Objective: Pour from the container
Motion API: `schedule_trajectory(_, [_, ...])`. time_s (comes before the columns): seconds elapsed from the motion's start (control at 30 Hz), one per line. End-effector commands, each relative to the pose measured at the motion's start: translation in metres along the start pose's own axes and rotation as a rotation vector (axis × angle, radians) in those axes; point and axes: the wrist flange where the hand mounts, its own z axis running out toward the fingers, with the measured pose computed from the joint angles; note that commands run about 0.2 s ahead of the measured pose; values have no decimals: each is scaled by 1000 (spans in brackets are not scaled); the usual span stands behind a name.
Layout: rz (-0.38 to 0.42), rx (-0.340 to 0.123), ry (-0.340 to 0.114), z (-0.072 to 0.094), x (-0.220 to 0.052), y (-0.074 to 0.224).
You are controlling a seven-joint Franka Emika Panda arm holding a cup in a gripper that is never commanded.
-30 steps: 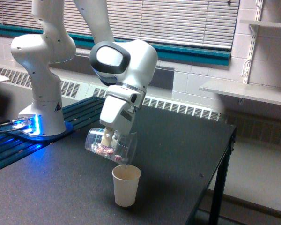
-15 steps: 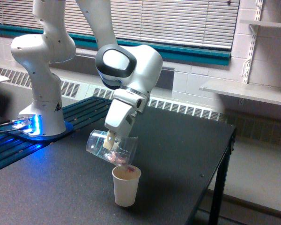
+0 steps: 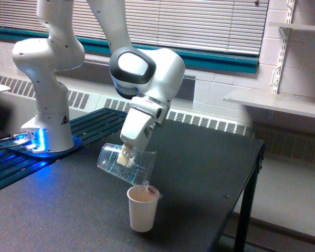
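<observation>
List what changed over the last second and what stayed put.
The gripper tipped the tumbler further, mouth down toward the exterior view's right. The pink, white and brown pieces that lay inside it have mostly gone into the paper cup. The wrist shifted slightly to that view's right. The gripper kept its hold on the tumbler; the paper cup stayed upright on the table, and may have shifted slightly.
</observation>
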Motion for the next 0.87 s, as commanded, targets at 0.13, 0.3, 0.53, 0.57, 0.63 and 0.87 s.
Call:
schedule_trajectory(0.13, [-20,-7,3,0,1,4])
schedule_trajectory(0.3, [-16,-3,4,0,2,6])
schedule_trajectory(0.53, [-18,-5,10,-1,5,7])
schedule_trajectory(0.57, [-18,-3,8,-1,5,8])
schedule_trajectory(0.63, [-14,0,10,-1,6,9])
schedule_trajectory(0.87, [0,20,20,-2,9,13])
